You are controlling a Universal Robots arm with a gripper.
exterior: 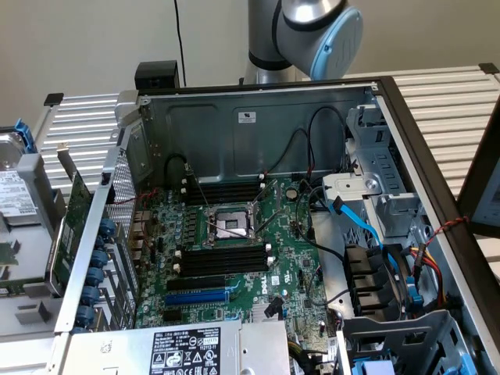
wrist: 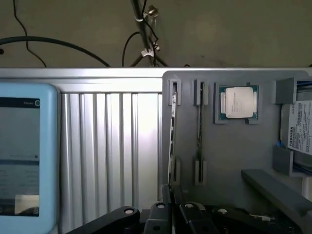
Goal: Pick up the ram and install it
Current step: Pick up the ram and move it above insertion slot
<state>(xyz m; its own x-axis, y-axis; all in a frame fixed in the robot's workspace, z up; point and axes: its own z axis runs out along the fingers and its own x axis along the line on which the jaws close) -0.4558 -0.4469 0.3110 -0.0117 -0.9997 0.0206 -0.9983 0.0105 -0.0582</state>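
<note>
In the grey tray [wrist: 234, 156], ram [wrist: 171, 131] ends at claw [wrist: 171, 204].

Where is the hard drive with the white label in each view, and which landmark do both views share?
Exterior view: the hard drive lies at the exterior view's far left, outside the computer case.
Wrist view: the hard drive sits in the gray holder, beside the processor chip.
Shared landmark: the ribbed metal tabletop.
</note>
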